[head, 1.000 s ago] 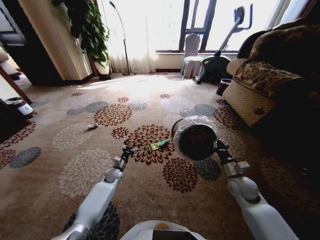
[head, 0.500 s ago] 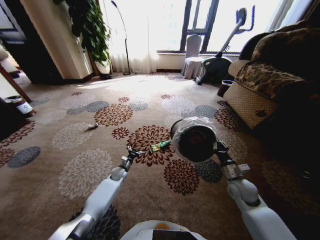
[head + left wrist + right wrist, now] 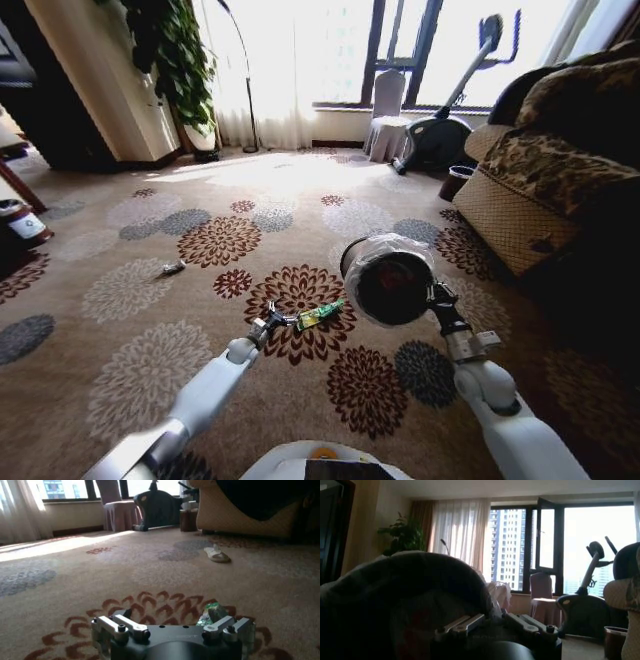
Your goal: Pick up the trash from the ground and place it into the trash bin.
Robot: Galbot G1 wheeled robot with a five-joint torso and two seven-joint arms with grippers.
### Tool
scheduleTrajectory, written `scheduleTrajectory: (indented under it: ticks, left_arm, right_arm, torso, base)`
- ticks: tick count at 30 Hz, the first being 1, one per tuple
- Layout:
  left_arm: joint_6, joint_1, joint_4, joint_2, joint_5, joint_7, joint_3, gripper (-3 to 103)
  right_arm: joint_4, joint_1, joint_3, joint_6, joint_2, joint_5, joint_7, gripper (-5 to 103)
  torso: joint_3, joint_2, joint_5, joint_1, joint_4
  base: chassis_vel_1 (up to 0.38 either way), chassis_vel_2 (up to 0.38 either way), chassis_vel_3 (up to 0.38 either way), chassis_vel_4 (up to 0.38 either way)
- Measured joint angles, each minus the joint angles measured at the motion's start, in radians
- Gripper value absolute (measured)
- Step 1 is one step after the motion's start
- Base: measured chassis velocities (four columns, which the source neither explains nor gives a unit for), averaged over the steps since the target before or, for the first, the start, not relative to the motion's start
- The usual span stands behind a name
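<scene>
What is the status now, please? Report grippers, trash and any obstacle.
Left gripper low at the green wrapper, jaws open. Right gripper shut on trash bin, held up. Nothing blocking the wrapper.

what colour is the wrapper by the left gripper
Green, with a bit of yellow; the wrapper shows best in the head view.

You see the right gripper [image 3: 487, 624] clamped on the rim of the trash bin [image 3: 405, 600], whose dark rounded wall looms beside the curtained window [image 3: 520, 547], a draped chair [image 3: 542, 600] and an exercise bike [image 3: 585, 603].
</scene>
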Motion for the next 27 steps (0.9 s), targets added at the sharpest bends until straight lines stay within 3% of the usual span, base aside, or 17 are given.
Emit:
scheduleTrajectory:
  ticks: [5,13,22,24,27]
  left_arm:
    - [-0.006,-0.070,0.110,-0.036,-0.022,0.079,0.059,100]
    - [-0.032,-0.147,0.299,-0.125,-0.030,0.097,0.131,100]
    - [-0.016,-0.180,0.488,-0.216,0.062,0.058,0.092,100]
    - [-0.012,-0.192,0.549,-0.239,0.137,0.055,0.061,100]
    - [-0.003,-0.197,0.576,-0.256,0.165,0.063,0.032,101]
  right_arm:
    - [0.004,-0.016,0.014,0.002,0.002,-0.002,0.000,0]
    - [0.008,-0.044,0.043,0.010,0.003,-0.003,0.000,0]
    - [0.014,-0.066,0.063,0.024,0.006,0.000,0.000,0]
    - [0.014,-0.071,0.066,0.028,0.009,-0.001,0.000,0]
    - [0.014,-0.075,0.068,0.028,0.010,-0.001,0.000,0]
  torso:
    - [0.000,0.000,0.0006,0.000,-0.0004]
    - [-0.001,0.000,0.0001,-0.001,-0.0006]
    - [-0.001,0.000,0.0000,-0.001,-0.0001]
    - [-0.001,0.000,0.0002,-0.001,-0.0003]
    - [-0.001,0.000,0.0003,-0.001,-0.0002]
  base:
    - [-0.070,0.085,0.064,-0.088]
    - [0.027,-0.026,-0.023,0.020]
    - [0.000,0.000,0.000,0.000]
    - [0.000,0.000,0.000,0.000]
    - [0.000,0.000,0.000,0.000]
